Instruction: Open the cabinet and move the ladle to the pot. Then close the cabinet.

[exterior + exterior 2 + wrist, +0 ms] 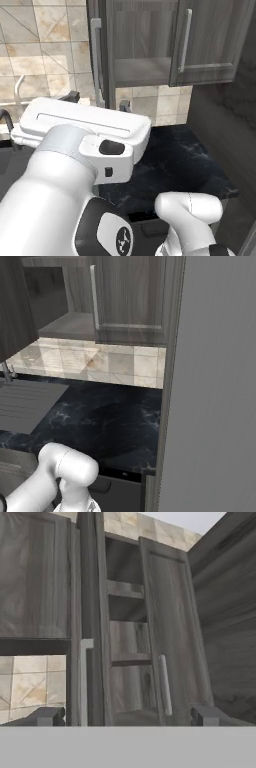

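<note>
The gripper (pixel 125 717) stands with its jaws spread wide and holds nothing. In the hand view its two dark fingertips (pixel 47 716) rise at the bottom, one at each side, well apart. Between them, straight ahead, is the cabinet (pixel 125 637), dark grey-brown wood grain.

The cabinet's left door (pixel 92 612) is swung out toward the hand, so it shows edge-on, with its silver bar handle (pixel 84 682) just beside the left fingertip. The right door (pixel 172 632) is shut, its long silver handle (pixel 165 684) running upright. Through the gap between the doors the inside shelf (pixel 125 589) can be seen. I cannot make out a ladle in there.

From the left base view, the white arm (pixel 85 130) reaches up toward the open cabinet (pixel 145 45), whose lower board looks bare. Below lies a dark marbled counter (pixel 180 160), backed by beige wall tiles (pixel 45 45). In the right base view a tall grey panel (pixel 215 386) stands at the right.
</note>
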Robot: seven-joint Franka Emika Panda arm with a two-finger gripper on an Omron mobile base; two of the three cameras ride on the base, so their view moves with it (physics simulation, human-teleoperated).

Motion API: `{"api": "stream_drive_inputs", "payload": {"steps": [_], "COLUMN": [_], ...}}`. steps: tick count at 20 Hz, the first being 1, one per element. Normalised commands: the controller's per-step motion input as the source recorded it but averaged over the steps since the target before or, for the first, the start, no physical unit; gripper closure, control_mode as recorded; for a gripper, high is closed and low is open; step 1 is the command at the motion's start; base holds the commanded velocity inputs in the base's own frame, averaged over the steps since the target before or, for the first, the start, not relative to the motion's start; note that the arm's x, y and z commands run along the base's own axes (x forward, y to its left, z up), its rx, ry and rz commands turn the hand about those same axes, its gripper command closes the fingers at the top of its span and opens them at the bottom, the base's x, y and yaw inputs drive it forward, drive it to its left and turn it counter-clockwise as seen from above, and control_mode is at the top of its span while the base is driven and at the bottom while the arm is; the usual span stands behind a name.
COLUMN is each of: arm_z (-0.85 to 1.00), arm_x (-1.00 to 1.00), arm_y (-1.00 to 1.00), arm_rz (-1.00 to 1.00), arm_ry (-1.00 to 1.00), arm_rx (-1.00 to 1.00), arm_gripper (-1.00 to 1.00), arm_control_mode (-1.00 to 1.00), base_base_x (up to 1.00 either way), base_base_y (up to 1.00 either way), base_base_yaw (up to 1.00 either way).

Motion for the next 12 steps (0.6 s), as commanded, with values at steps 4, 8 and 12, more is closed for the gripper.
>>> {"api": "stream_drive_inputs", "payload": {"steps": [4, 8, 12], "arm_z": [0.25, 0.03, 0.00], "arm_x": [0.38, 0.46, 0.42], "arm_y": [-0.02, 0.00, 0.01], "arm_rz": [-0.01, 0.00, -0.01], "arm_ry": [-0.05, 0.00, 0.00], "arm_rx": [0.00, 0.00, 0.00], "arm_gripper": [-1.00, -1.00, -1.00], "arm_control_mode": [-1.00, -1.00, -1.00], "base_base_x": [0.00, 0.00, 0.00], "base_base_y": [0.00, 0.00, 0.00], "base_base_yaw": [0.00, 0.00, 0.00]}}
